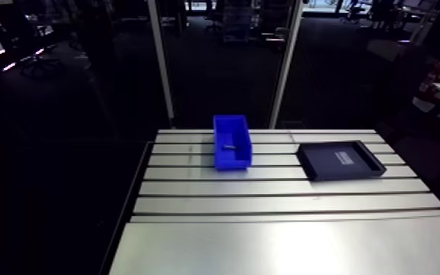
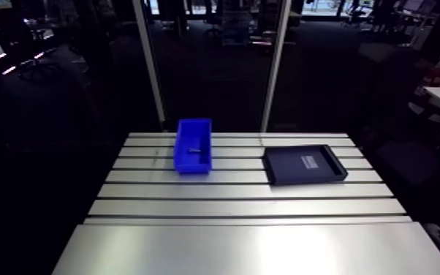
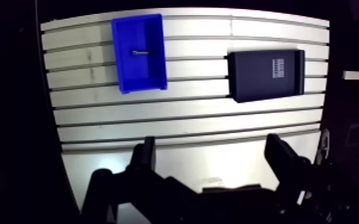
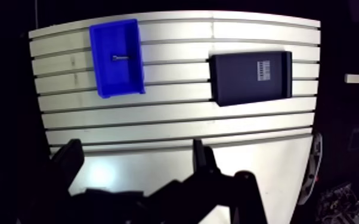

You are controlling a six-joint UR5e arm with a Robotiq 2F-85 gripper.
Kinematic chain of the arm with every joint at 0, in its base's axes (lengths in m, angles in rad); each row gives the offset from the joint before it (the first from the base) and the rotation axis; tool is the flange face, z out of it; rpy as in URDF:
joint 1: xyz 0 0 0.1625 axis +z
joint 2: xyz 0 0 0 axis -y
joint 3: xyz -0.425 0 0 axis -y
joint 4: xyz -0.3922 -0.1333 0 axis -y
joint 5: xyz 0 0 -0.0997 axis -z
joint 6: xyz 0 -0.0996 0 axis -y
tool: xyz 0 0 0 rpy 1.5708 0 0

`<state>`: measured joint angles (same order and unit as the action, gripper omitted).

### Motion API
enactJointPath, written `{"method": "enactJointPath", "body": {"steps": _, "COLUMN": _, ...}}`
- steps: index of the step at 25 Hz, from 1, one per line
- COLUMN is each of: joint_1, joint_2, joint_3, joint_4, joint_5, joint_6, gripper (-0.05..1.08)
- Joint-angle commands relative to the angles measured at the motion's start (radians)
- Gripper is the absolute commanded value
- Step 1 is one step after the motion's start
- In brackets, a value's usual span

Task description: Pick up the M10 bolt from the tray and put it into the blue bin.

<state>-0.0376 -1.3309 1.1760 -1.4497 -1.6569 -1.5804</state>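
My gripper (image 3: 212, 143) hangs wide open, holding nothing, above the table (image 3: 188, 119), while the bolt (image 3: 140, 52) lies inside the blue bin (image 3: 143, 78), well apart from the dark tray (image 3: 256, 80).

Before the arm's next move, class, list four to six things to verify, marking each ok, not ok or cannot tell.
1. Bolt lies inside the bin: ok.
2. Tray holds no bolt, only a pale label: ok.
3. Fingers apart, nothing between them: ok.
4. Gripper well above the table, clear of bin and tray: ok.
5. Bin upright on the table: ok.
6. Bolt is an M10: cannot tell.
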Motion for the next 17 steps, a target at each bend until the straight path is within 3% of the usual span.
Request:
{"method": "enactJointPath", "body": {"steps": 1, "joint_1": -0.001, "joint_2": -0.004, "joint_3": 0.007, "joint_4": 0.002, "joint_5": 0.001, "joint_6": 0.0, "gripper": 0.01}}
{"method": "enactJointPath", "body": {"steps": 17, "joint_1": -0.004, "joint_2": -0.004, "joint_3": 0.015, "joint_4": -0.001, "joint_5": -0.001, "joint_6": 0.0, "gripper": 0.01}}
